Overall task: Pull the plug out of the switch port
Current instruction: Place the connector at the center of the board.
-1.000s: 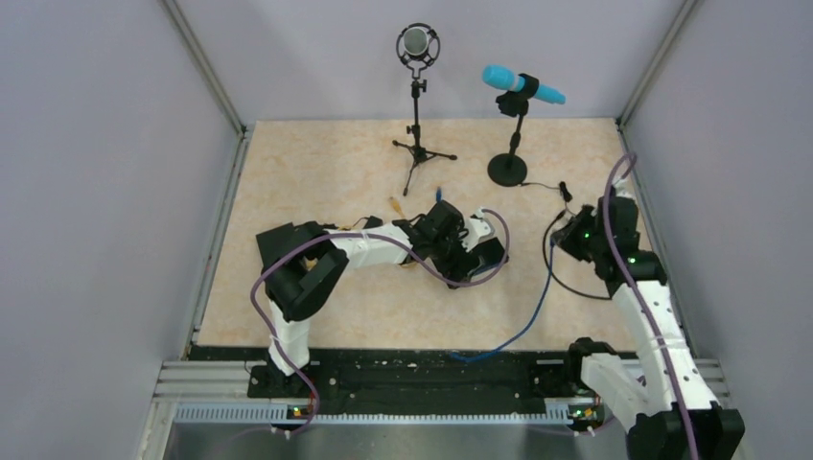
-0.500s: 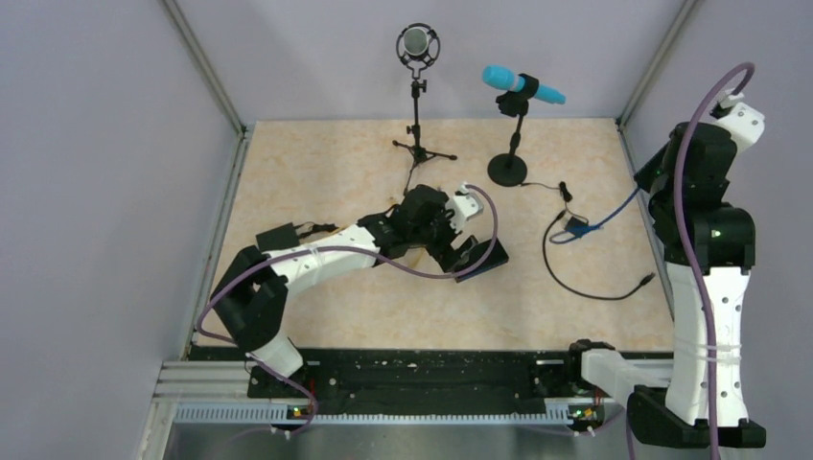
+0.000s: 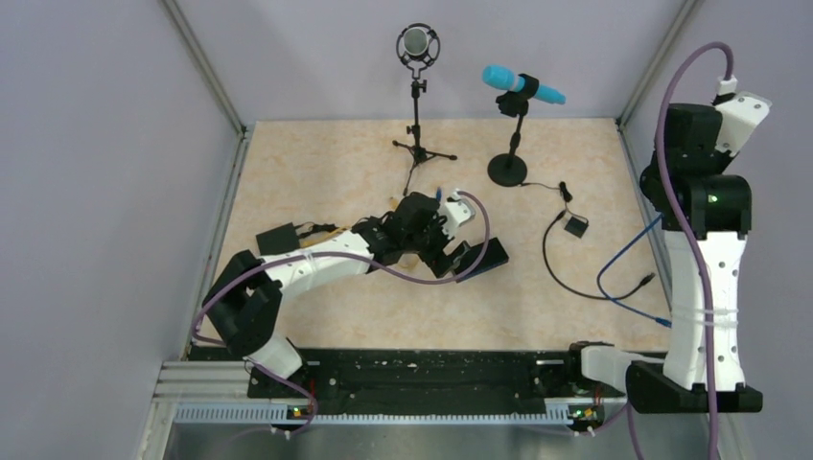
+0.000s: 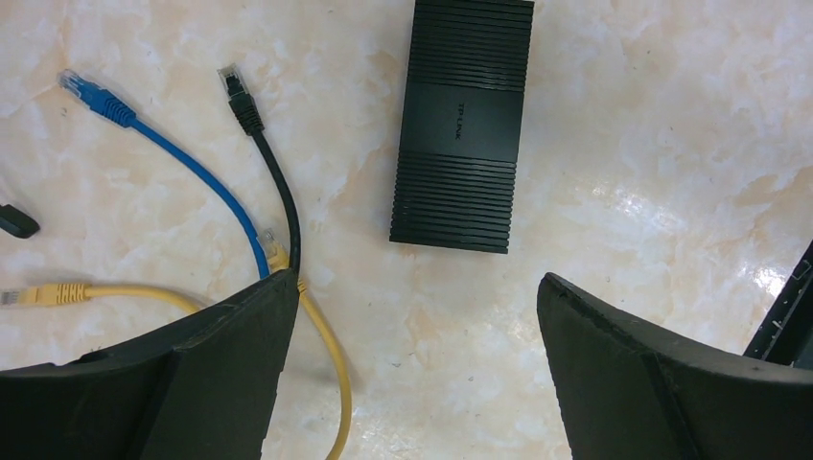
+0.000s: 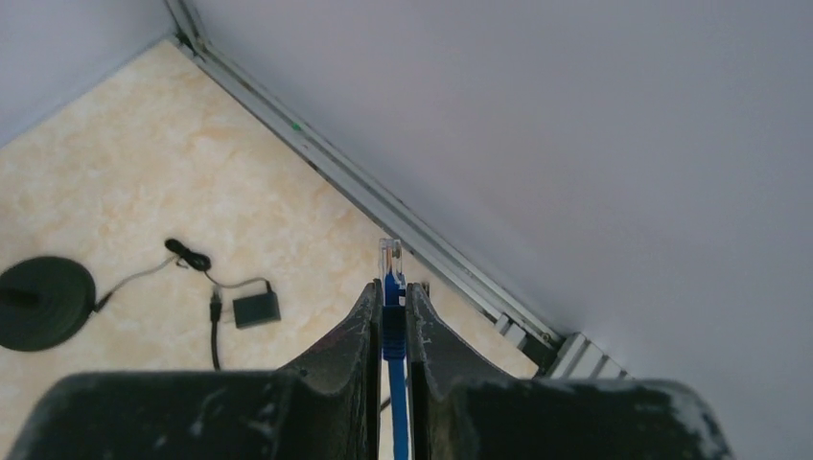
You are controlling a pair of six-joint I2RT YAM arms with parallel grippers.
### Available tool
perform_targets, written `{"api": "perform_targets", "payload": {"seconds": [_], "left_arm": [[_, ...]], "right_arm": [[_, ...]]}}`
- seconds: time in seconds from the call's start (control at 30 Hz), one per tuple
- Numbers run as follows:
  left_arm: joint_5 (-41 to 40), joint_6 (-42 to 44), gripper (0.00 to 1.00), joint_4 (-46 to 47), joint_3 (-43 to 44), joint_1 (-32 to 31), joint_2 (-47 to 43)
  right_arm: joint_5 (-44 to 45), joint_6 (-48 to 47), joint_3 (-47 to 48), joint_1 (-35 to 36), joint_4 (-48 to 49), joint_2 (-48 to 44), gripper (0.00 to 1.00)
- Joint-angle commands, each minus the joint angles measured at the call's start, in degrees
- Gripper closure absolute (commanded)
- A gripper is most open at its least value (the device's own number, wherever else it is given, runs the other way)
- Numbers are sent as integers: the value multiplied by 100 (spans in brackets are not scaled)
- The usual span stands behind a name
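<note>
Blue cable point(image 5: 394, 402) runs up between the right fingers point(image 5: 389, 295), which are clamped together on it just behind its clear plug point(image 5: 389, 255); the plug tip pokes out past the fingertips and hangs in the air near the side wall, high over the counter point(image 5: 125, 172) and well apart from the switch point(image 4: 462, 125). The switch, a flat black ribbed box, lies on the counter straight ahead of the left fingers point(image 4: 417, 283), which stand wide apart over it and hold nothing. In the left wrist view nothing is plugged into the edges of the box that show, though the ports themselves cannot be seen from this side. Beside it lie four loose ends: a second blue plug point(image 4: 91, 94), a black plug point(image 4: 236, 88) and two yellow plugs point(image 4: 53, 293), none of them touching the box. From above, the blue cable point(image 3: 623, 264) trails slack down to the counter by the right arm. By my judgement the pull itself is done, the plug being free of its port; what looks to be left is only to lay the cable down and let it go.
</note>
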Motion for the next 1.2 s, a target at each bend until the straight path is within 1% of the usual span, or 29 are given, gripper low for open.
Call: {"api": "perform_targets", "payload": {"seconds": [0.0, 0.07, 0.1, 0.17, 0.2, 0.23, 0.3, 0.37, 0.5, 0.57, 0.67, 0.7, 0.73, 0.77, 0.87, 0.93, 1.03, 1.1, 1.17], "left_arm": [[-71, -127, 1, 362, -131, 28, -369], [-82, -173, 1, 414, -179, 36, -405], [-88, -182, 1, 368, -181, 32, -409], [-119, -204, 1, 304, -213, 36, -452], [-151, -206, 1, 295, -254, 37, -497], [-195, -216, 1, 297, -318, 37, -560], [-275, -251, 1, 337, -482, 43, -708], [-293, -317, 1, 417, -643, 58, -851], [-327, -363, 1, 469, -798, 76, -965], [-371, -370, 1, 449, -802, 96, -976], [-445, -495, 1, 534, -829, 128, -1037], [-471, -561, 1, 577, -850, 133, -1070], [-498, -626, 1, 593, -876, 149, -1121], [-541, -680, 1, 593, -906, 157, -1167], [-904, -969, 1, 611, -1112, 187, -1395], [-1161, -1177, 1, 678, -1331, 237, -1598], [-1627, -1558, 1, 788, -1662, 351, -1969], [-1881, -1775, 1, 807, -1870, 484, -2238], [-2077, -1972, 1, 815, -2038, 620, -2537]], "right_arm": [[-184, -128, -658, -16, 324, 557, 100], [-752, 52, -1113, -14, 567, 923, 100], [-944, 200, -1394, -14, 892, 1096, 100], [-1393, 99, -2079, -14, 1700, 1451, 100], [-1473, 199, -2261, -14, 1930, 1733, 100], [-1737, 146, -2427, -16, 2153, 2076, 100], [-2155, 120, -2439, -19, 2270, 2530, 100], [-2307, 78, -2445, -22, 2487, 2966, 100], [-2634, -95, -2556, -23, 3022, 3126, 100], [-2820, -150, -2512, -23, 3108, 3203, 100], [-2988, -254, -2429, -23, 3118, 3291, 87], [-3025, -267, -2401, -23, 3095, 3272, 81], [-3067, -278, -2394, -23, 3071, 3232, 70], [-3116, -261, -2385, -23, 3043, 3126, 57], [-3435, -186, -2464, -23, 3054, 2730, 41], [-3760, -115, -2609, -27, 3105, 2361, 35], [-4360, 3, -2970, 58, 3227, 1776, 31], [-4645, 98, -3207, 311, 3234, 1476, 29], [-4787, 251, -3479, 787, 3263, 1231, 28]]}}
